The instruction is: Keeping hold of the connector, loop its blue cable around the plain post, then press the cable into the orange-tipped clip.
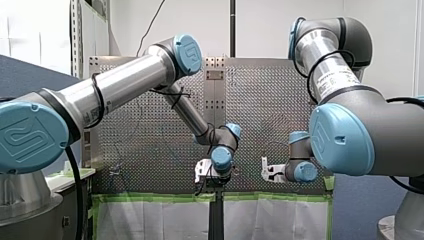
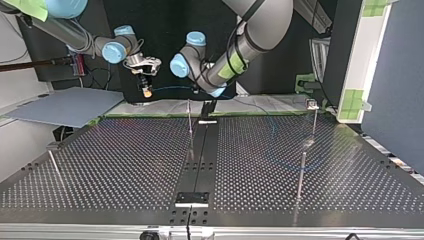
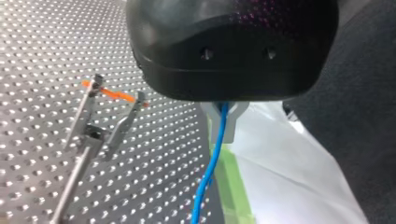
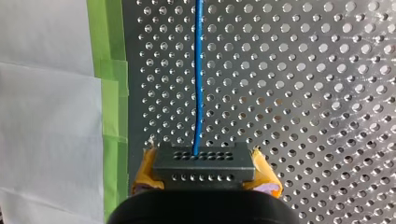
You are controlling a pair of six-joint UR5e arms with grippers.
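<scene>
Grippers sit side by side in the front view: you see the left gripper [image 1: 207, 175] and the right gripper [image 1: 270, 171] apart from each other over the taped edge of the perforated table [image 1: 150, 145], but you cannot read their fingers from there. In the top view the blue cable [image 2: 172, 89] spans the gap from the right gripper to the left one, and a thin rod [image 2: 190, 125] stands on the table near the left gripper. In the left wrist view the fingers [image 3: 214, 123] are narrow, pinched on the blue cable, which hangs below them; the orange-tipped clip [image 3: 92, 134] stands beside the gripper, clear of the cable. In the right wrist view the yellow pads [image 4: 148, 170] clamp the connector [image 4: 203, 163], and the cable runs straight ahead from it over the table
</scene>
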